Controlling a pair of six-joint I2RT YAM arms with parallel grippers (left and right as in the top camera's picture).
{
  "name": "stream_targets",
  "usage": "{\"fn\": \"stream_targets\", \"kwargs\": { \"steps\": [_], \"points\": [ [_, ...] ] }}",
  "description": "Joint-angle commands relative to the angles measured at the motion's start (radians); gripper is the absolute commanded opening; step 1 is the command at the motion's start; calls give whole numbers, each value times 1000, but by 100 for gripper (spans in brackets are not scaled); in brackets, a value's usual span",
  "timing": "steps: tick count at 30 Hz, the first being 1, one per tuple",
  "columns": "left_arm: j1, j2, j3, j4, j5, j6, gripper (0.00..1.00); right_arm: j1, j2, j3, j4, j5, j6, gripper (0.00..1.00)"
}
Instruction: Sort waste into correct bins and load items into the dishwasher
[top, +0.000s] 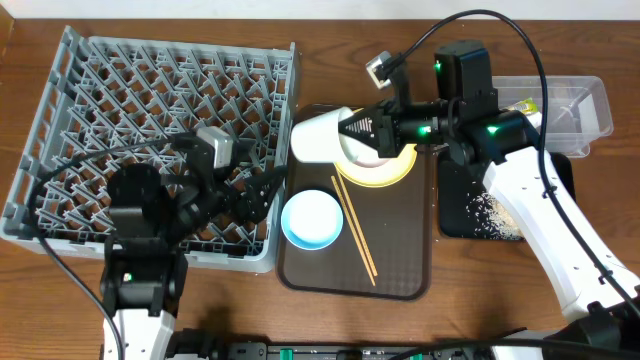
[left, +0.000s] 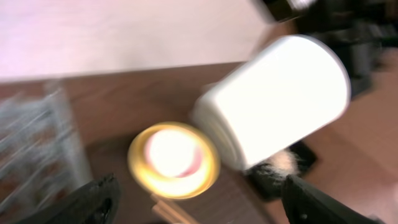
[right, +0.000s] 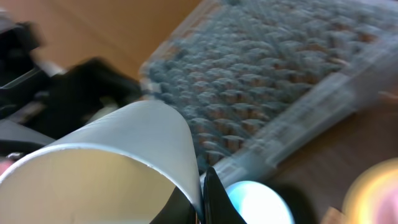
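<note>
My right gripper (top: 352, 128) is shut on the rim of the white cup (top: 315, 136). It holds the cup tipped on its side above the brown tray. In the right wrist view the wall of the cup (right: 112, 168) sits pinched between the fingers (right: 202, 193). The yellow plate (top: 392, 170), light-blue bowl (top: 312, 220) and chopsticks (top: 355, 230) lie on the brown tray. My left gripper (top: 258, 195) is open and empty over the rack's right edge. Its wrist view shows the white cup (left: 273, 99) and the plate (left: 174, 158). The cup is visible.
The brown tray (top: 400, 275) lies right of the rack. The black tray (top: 455, 215) holds rice scraps (top: 488, 210). The clear tub (top: 585, 120) at the far right holds the wrapper (top: 520, 103). My right arm spans above both bins.
</note>
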Motion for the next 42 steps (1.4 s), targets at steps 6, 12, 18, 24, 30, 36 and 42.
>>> {"fn": "stream_targets", "kwargs": {
  "steps": [6, 12, 18, 24, 30, 36, 42],
  "points": [
    [-5, 70, 17, 175, 428, -4, 86, 30, 5, 3, 63, -395, 11, 1],
    [-5, 74, 17, 270, 552, -5, 86, 86, 5, 3, 63, -408, 11, 1],
    [-5, 74, 17, 297, 579, -7, 85, 134, 5, 3, 64, -406, 11, 1],
    [-5, 74, 17, 297, 579, -7, 84, 161, 5, 3, 78, -385, 11, 1],
    [-5, 74, 17, 297, 579, -7, 74, 172, 5, 3, 77, -370, 11, 1],
    [-5, 74, 17, 297, 586, -7, 70, 171, 5, 3, 74, -344, 11, 1],
    [-5, 74, 17, 297, 587, -7, 71, 171, 5, 2, 62, -344, 11, 1]
  ]
}}
